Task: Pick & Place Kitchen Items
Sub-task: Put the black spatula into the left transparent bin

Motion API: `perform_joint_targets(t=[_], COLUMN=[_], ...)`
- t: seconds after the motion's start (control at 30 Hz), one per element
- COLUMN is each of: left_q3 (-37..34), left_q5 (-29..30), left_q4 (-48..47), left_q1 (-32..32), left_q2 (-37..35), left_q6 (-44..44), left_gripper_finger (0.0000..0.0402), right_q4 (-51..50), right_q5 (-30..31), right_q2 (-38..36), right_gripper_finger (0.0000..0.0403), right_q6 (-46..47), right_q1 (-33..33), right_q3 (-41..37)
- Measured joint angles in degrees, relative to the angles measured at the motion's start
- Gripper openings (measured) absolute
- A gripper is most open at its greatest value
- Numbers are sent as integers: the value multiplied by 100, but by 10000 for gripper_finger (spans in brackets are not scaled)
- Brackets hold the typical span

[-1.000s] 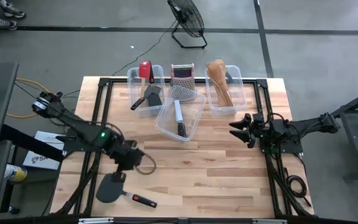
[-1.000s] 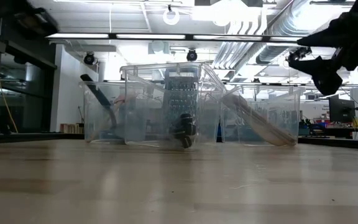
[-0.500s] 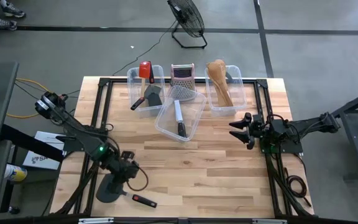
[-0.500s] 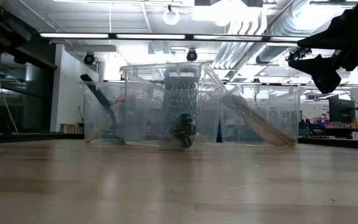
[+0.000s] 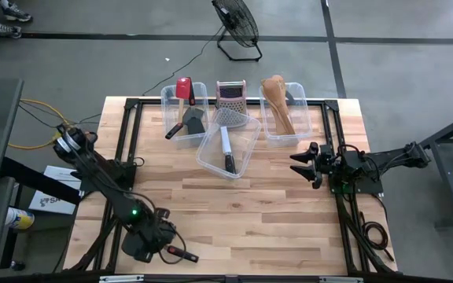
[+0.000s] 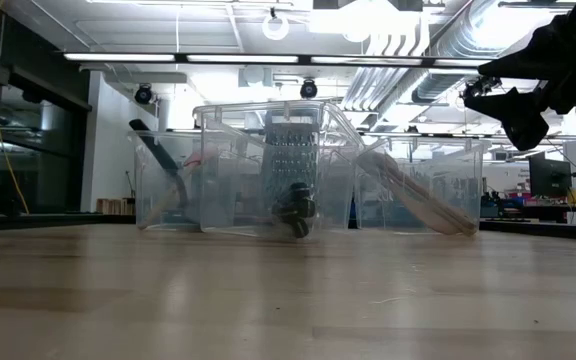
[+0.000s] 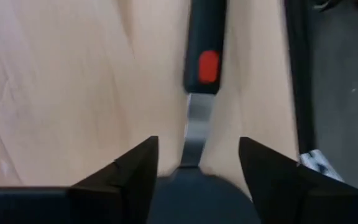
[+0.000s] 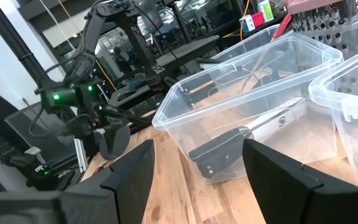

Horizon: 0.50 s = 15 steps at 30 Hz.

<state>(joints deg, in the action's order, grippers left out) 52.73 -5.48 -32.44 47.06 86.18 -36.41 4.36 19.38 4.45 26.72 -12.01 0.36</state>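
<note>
A black spatula lies flat on the table near its front left corner; its black handle with a red spot [image 5: 183, 254] [image 7: 205, 43] shows, and its head is partly hidden under my left gripper [image 5: 156, 246]. In the left wrist view my left gripper [image 7: 199, 146] is open and points steeply down, one finger on either side of the spatula's steel neck [image 7: 197, 118]; I cannot tell whether they touch it. My right gripper [image 5: 293, 163] [image 8: 197, 163] waits open and level at the table's right side, holding nothing.
Three clear bins stand at the far edge: the left bin [image 5: 171, 101] with a red and a black spatula, a tilted middle bin [image 5: 246, 149] with a knife [image 5: 226, 149], the right bin [image 5: 267, 126] with wooden spoons. A steel grater [image 5: 230, 94] stands behind them.
My left gripper has swung toward the table's near edge and sunk, from beside the spatula's head to right over it, partly hiding the head. The spatula has stayed where it lay.
</note>
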Motion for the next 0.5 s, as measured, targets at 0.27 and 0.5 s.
perform_joint_targets(t=[0.27, 0.5], left_q3=[-1, 2], left_q5=[-155, -101], left_q4=[227, 427], left_q1=[36, 162], left_q2=[410, 686], left_q6=[-140, -140], left_gripper_finger=[306, 316], right_q4=[7, 15], right_q5=[0, 0], right_q2=[0, 0], right_gripper_finger=[236, 236], right_q6=[-2, -2], right_q1=[0, 0], right_q3=[-1, -2])
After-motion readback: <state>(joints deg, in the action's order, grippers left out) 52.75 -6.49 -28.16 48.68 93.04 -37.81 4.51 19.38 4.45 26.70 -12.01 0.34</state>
